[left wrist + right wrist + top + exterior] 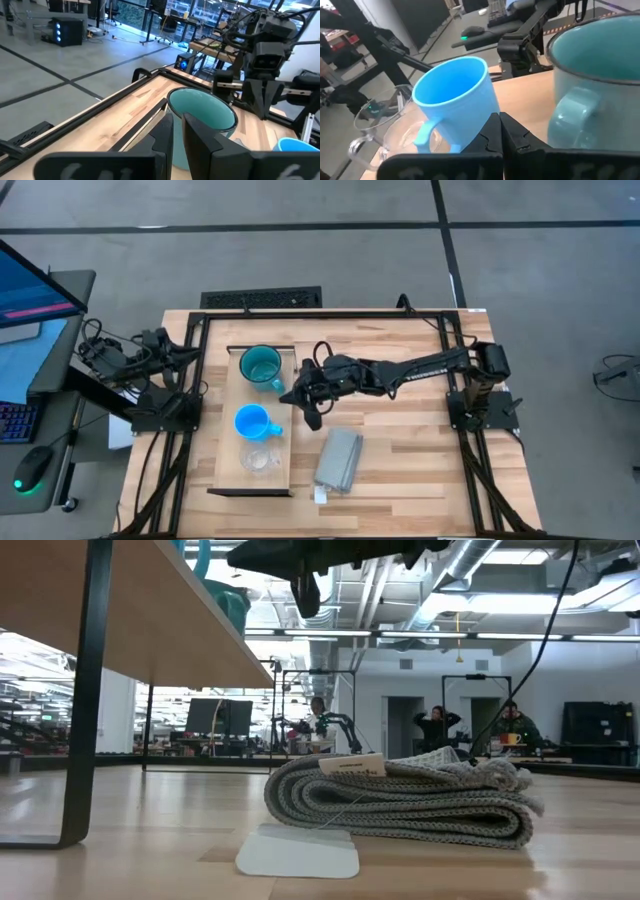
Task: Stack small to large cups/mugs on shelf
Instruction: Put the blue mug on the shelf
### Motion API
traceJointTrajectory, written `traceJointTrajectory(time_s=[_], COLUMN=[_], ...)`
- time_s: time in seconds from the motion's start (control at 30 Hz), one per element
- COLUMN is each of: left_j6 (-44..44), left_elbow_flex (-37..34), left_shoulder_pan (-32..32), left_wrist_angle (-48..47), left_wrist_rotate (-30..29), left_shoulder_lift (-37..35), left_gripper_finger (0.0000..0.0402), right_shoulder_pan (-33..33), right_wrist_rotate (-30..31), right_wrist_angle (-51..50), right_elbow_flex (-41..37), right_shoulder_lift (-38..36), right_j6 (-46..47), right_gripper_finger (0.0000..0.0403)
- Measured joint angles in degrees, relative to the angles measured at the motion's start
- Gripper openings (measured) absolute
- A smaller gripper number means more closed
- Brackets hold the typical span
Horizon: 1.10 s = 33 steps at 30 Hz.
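On the long pale wood shelf [225,460], three vessels stand in a row: a large teal handled mug [260,366], a medium bright blue handled mug [251,422], and a small clear cup [257,459]. The right tool [311,418], pressed together and empty, hovers beside the blue mug, near a folded grey cloth [339,459] on the slatted wooden counter [420,450]. The left tool [176,131], nearly pressed together and holding nothing, waits at the counter's edge.

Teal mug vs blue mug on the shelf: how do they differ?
The teal mug is larger and darker; the blue mug is smaller and bright blue. The teal mug sits at the shelf's far end, the blue mug mid-shelf beside the clear cup. Both stand upright, empty, handles toward the right arm's side.
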Motion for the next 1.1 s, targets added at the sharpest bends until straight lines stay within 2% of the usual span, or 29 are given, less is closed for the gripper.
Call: traceJointTrajectory(time_s=[0.5, 0.6, 1.1], left_j6=[0.2, 0.2, 0.13], left_elbow_flex=[0.0, 0.0, 0.0], left_shoulder_pan=[0.01, 0.0, -0.01], left_wrist_angle=[0.0, 0.0, -0.02], left_wrist_rotate=[0.92, 0.93, 0.92], left_shoulder_lift=[0.0, 0.0, 0.0], left_gripper_finger=[0.0029, 0.0029, 0.0029], right_shoulder_pan=[0.55, 0.81, 1.25], right_wrist_rotate=[1.02, 3.18, 4.93], right_wrist_angle=[-2.78, -3.4, -1.76], right_elbow_flex=[0.0, -0.01, 0.0], right_shoulder_lift=[-0.02, -0.02, -0.02], right_j6=[-1.93, -4.66, -5.31], right_gripper_finger=[0.0004, 0.0005, 0.0005])
